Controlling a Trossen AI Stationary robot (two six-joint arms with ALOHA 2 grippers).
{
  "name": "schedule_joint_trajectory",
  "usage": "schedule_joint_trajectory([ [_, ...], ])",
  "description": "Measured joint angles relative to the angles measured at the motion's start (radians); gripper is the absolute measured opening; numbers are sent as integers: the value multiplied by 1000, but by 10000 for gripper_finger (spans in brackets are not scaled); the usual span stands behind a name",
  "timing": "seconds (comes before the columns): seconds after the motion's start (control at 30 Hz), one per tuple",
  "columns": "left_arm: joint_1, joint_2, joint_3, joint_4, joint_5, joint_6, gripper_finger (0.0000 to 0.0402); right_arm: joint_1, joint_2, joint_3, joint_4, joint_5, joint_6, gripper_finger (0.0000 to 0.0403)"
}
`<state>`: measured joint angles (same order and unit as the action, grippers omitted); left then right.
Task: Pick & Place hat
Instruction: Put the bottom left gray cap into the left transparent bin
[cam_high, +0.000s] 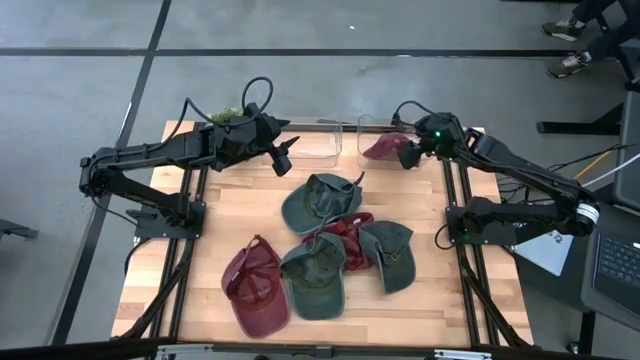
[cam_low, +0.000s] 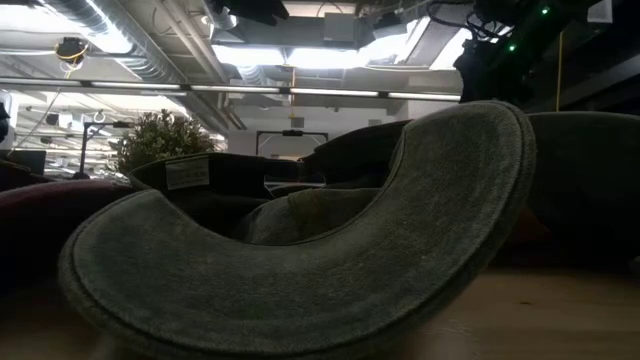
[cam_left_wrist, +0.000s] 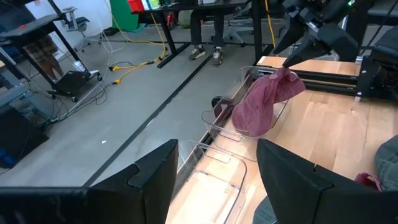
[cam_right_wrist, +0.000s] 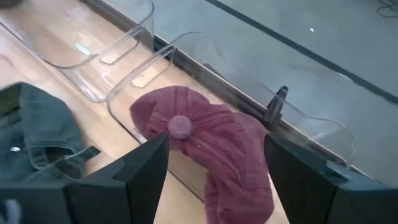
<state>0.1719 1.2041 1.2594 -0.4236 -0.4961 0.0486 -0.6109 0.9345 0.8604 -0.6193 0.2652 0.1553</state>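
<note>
A maroon hat (cam_high: 383, 148) lies in the right clear bin (cam_high: 365, 125) at the table's far edge, crown button up (cam_right_wrist: 180, 126), slumped against the bin's wall (cam_left_wrist: 267, 102). My right gripper (cam_high: 410, 152) stands open just above it, one finger on either side (cam_right_wrist: 214, 165). My left gripper (cam_high: 283, 158) is open and holds nothing (cam_left_wrist: 217, 174), hovering over the left clear bin (cam_high: 318, 148). Several green and maroon hats (cam_high: 320, 203) lie heaped mid-table. One green brim (cam_low: 300, 270) fills the low view. My right gripper is open over the maroon hat's crown (cam_left_wrist: 285, 78). A fingertip (cam_left_wrist: 297, 55) stands close above the cloth, and I cannot tell whether it touches. The hat's lower part (cam_left_wrist: 252, 121) sits inside the bin.
The two clear bins (cam_right_wrist: 93, 56) stand side by side on the far edge. Loose hats (cam_high: 255, 290) cover the table's middle and near part. Bare wood shows at the left (cam_high: 225, 215) and at the near right corner. A small plant (cam_high: 230, 115) stands behind the left arm.
</note>
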Motion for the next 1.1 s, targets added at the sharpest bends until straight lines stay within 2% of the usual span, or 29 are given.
schedule_joint_trajectory([
  [0.5, 0, 0, 0, 0, 0, 0, 214, 10, -44, 0, 63, -278, 61, 260],
  [0.7, 0, 0, 0, 0, 2, -2, 214, 76, -41, 0, 134, -285, 88, 260],
  [1.1, 0, 0, 0, 0, 132, -9, 214, 241, -29, 0, 167, -250, 152, 260],
])
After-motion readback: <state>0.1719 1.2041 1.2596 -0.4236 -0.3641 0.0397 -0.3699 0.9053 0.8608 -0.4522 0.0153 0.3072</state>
